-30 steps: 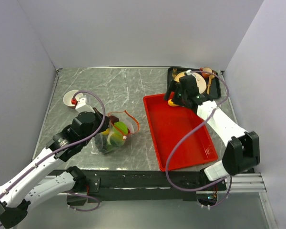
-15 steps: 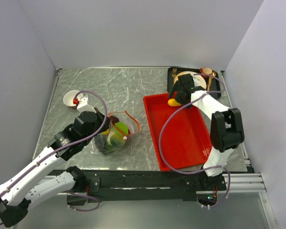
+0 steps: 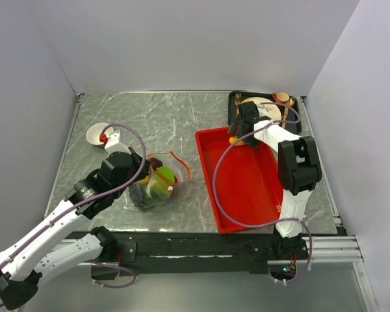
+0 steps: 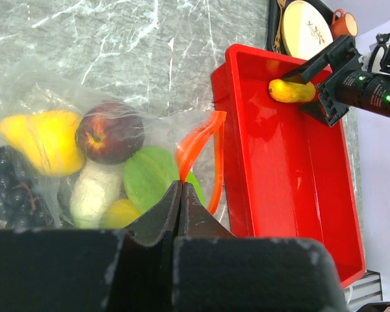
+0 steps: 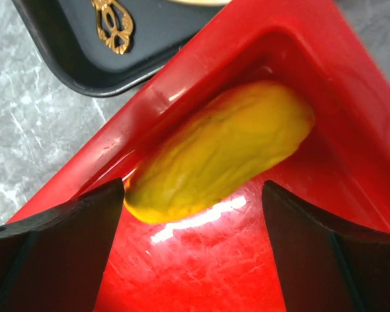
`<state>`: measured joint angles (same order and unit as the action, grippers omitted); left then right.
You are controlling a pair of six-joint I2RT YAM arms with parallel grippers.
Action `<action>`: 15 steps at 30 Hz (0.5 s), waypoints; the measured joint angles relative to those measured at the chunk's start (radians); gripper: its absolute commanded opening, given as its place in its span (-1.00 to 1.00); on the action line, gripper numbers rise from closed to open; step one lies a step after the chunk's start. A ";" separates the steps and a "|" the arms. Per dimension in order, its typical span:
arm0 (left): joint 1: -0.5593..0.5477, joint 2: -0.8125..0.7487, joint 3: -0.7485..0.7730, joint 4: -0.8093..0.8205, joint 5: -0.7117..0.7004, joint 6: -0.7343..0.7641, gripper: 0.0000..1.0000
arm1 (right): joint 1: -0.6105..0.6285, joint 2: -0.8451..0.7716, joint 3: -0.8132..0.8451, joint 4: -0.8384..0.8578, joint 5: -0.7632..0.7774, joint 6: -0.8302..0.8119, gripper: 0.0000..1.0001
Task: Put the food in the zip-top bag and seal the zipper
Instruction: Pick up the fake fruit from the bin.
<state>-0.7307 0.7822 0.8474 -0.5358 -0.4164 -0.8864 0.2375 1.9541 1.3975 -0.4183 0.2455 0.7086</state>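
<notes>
The clear zip-top bag lies left of the red tray, and its orange-red zipper stands open in a loop. Inside it are several foods: a yellow pear, a red fruit, a white piece, a green piece and dark grapes. My left gripper is shut on the bag's zipper edge and holds it up. A long yellow food lies at the tray's far end. My right gripper is open, with one finger on each side of that food's near end.
The red tray holds only the yellow food. Behind it, a black tray carries a cream plate, gold cutlery and an orange cup. A small bowl sits at the far left of the marble table.
The right arm has brought its open gripper down around the yellow food. The left arm and the bag have stayed put.
</notes>
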 measured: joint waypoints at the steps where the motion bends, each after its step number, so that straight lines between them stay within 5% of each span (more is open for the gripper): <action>1: 0.000 0.001 0.000 0.000 0.000 0.000 -0.98 | 0.000 0.002 -0.003 0.005 -0.006 -0.005 0.65; 7: 0.000 0.018 0.000 0.000 0.001 0.000 -0.99 | 0.000 -0.026 -0.132 0.113 -0.079 -0.020 -0.06; 15: 0.000 0.024 0.000 0.010 0.002 0.000 -0.98 | 0.031 -0.219 -0.374 0.190 -0.201 -0.108 0.13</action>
<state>-0.7307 0.8066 0.8474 -0.5262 -0.4149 -0.8860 0.2680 1.7348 1.0233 -0.2283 0.0448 0.6006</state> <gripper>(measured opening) 0.015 0.561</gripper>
